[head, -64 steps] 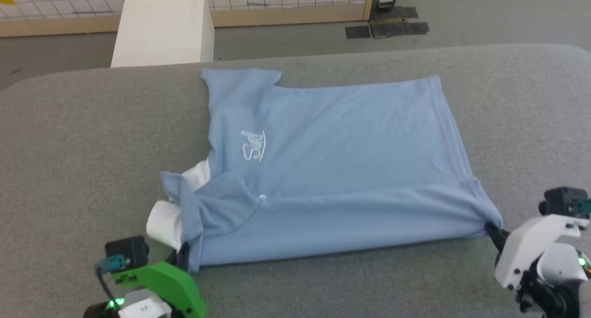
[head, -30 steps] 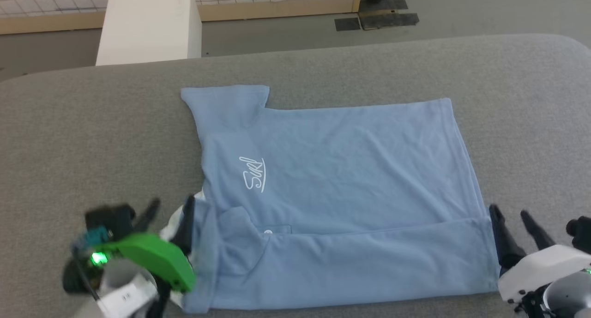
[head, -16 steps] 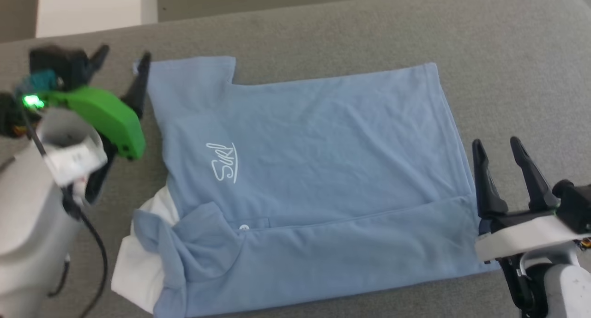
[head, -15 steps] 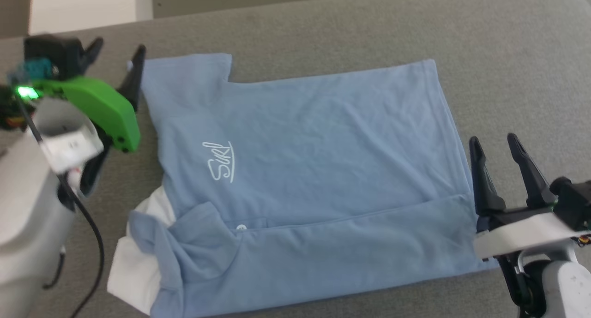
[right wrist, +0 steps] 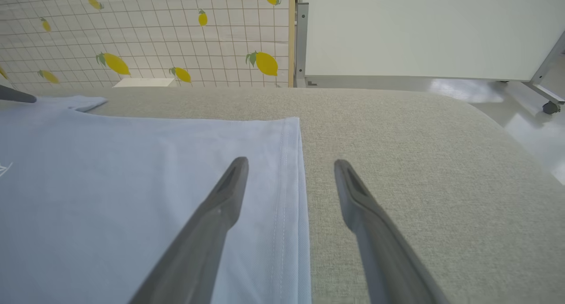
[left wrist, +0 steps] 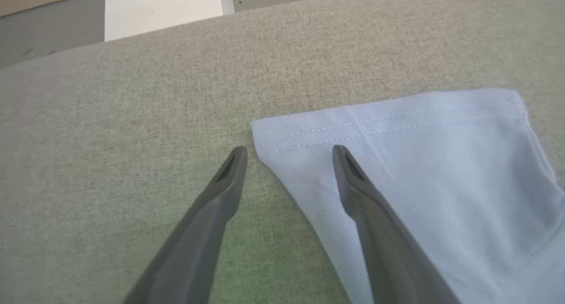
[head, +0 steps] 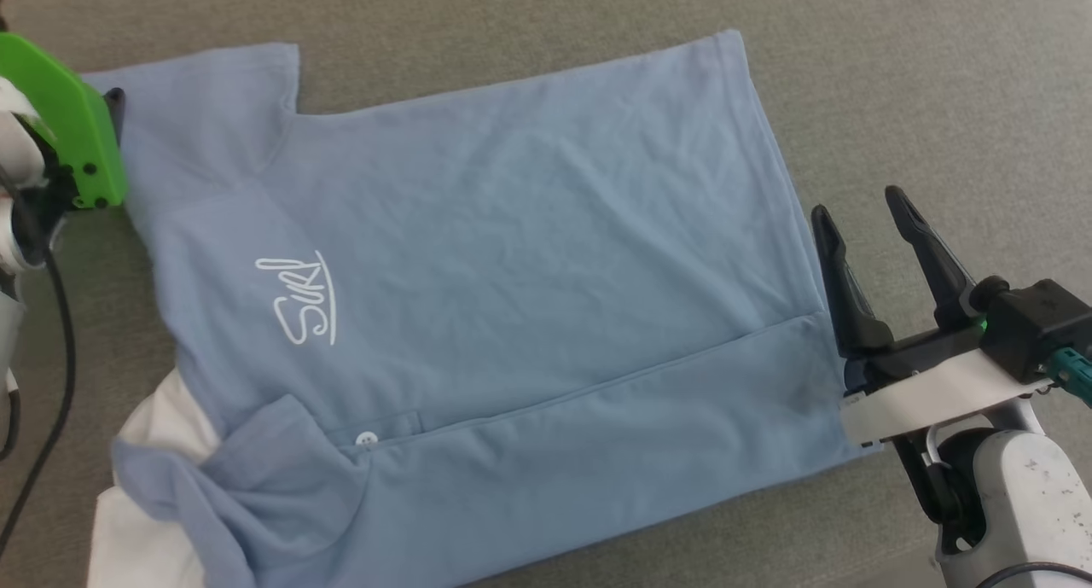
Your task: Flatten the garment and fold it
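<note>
The garment [head: 512, 255], a light blue polo with a white "Surf" logo [head: 299, 302] and a white button [head: 366, 439], lies flat on the grey padded table [head: 896, 76]. Its near long edge is folded over onto the body. The collar and white lining [head: 162, 417] bunch at the lower left. My left gripper [left wrist: 289, 150] is open at the far sleeve [left wrist: 419, 163] corner, one finger over the cloth and one over the table; its green housing [head: 60, 119] shows at the upper left. My right gripper [head: 857, 204] is open and straddles the hem [right wrist: 293, 185], holding nothing.
A white box [left wrist: 163, 8] stands on the floor beyond the table's far edge. A lemon-patterned grid wall [right wrist: 145, 35] and a whiteboard [right wrist: 419, 30] lie further back. A black cable [head: 51, 383] hangs from the left arm. Bare table lies right of the hem.
The head camera has dipped closer to the table. Both grippers let go of the near edge after it was folded over. The left went to the far sleeve corner; the right rose beside the hem.
</note>
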You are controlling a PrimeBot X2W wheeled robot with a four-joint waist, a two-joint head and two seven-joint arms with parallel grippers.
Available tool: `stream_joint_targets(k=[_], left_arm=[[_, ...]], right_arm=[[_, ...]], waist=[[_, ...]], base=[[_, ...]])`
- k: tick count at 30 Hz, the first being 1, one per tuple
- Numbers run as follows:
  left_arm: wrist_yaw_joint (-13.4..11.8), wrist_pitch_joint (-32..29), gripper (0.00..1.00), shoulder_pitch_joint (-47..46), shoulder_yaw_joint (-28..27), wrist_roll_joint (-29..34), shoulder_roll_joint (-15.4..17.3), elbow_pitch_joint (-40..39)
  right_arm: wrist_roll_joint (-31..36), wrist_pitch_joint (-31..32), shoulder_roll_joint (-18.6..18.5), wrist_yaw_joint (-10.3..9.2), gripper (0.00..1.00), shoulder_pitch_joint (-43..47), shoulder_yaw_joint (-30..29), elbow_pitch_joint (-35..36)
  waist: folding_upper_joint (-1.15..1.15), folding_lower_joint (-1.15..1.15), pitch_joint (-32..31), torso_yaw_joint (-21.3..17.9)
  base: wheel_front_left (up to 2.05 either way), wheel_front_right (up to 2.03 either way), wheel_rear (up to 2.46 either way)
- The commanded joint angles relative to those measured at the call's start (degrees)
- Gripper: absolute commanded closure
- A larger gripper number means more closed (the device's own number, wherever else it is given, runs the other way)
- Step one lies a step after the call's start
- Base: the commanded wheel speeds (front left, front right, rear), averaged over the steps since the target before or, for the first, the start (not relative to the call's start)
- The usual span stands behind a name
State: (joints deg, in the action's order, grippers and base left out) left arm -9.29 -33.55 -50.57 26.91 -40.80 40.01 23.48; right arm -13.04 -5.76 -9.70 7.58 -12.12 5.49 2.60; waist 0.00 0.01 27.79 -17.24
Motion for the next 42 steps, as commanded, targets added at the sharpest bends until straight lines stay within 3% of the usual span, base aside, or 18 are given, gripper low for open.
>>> stream_joint_targets(k=[1, 9, 10, 12, 17, 21, 28, 33, 42], left_arm=[[-1.5, -1.4, 0.0, -1.3, -0.5, -0.7, 0.0, 0.5], [-7.9, -9.1, 0.0, -1.1, -0.8, -1.5, 0.5, 1.3], [-8.3, -10.4, 0.3, -0.8, -0.5, -1.7, 0.6, 1.1], [-8.8, -12.3, 1.0, -0.1, -0.4, -2.5, 0.6, 0.3], [-8.7, -14.8, 1.0, 0.9, 0.0, -3.6, 1.0, -2.1], [-8.9, -14.4, 1.0, 1.0, -0.3, -4.2, 0.3, -3.6], [-8.0, -12.4, 1.0, -0.6, 0.2, -3.9, -1.6, -5.3], [-6.1, -11.1, 1.0, -2.2, 1.1, -3.6, -2.8, -5.3], [-4.6, -9.3, 1.0, -3.8, 1.3, -3.6, -3.8, -4.3]], right_arm=[[0.4, 0.1, 0.2, -0.09, 0.0, -1.2, 0.3, 0.1], [0.3, 0.3, 0.6, -0.09, 0.0, -1.8, 0.9, 0.4], [0.2, 0.4, 0.6, -0.09, 0.0, -1.8, 1.0, 0.4], [0.2, 0.9, 0.4, -0.09, 0.0, -2.0, 1.1, 0.6], [-0.3, 3.0, -2.1, -0.09, 0.0, -6.1, 2.4, 1.2], [-2.1, 7.7, -3.8, -0.09, 0.0, -14.3, 3.8, -0.9], [-8.7, 22.2, -4.1, -0.09, 0.0, -31.8, 5.6, -15.9], [-8.8, 34.0, -5.5, -0.09, 0.0, -41.4, 8.8, -27.2], [-7.8, 48.5, -6.2, -0.09, 0.0, -50.1, 13.6, -37.0]], waist=[[0.0, -0.01, 2.6, -2.2], [0.0, -0.01, 3.9, -2.9], [0.0, -0.01, 3.9, -2.9], [0.0, -0.01, 3.8, -2.8], [0.0, -0.01, 3.6, -2.5], [0.0, -0.01, 3.6, -1.6], [0.0, -0.01, 5.0, 0.9], [0.0, -0.01, 6.5, 3.1], [0.0, -0.01, 8.4, 5.2]], base=[[0.0, 0.0, 0.0], [0.0, 0.0, 0.0], [0.0, 0.0, 0.0], [0.0, 0.0, 0.0], [0.0, 0.0, 0.0], [0.0, 0.0, 0.0], [0.0, 0.0, 0.0], [0.0, 0.0, 0.0], [0.0, 0.0, 0.0]])
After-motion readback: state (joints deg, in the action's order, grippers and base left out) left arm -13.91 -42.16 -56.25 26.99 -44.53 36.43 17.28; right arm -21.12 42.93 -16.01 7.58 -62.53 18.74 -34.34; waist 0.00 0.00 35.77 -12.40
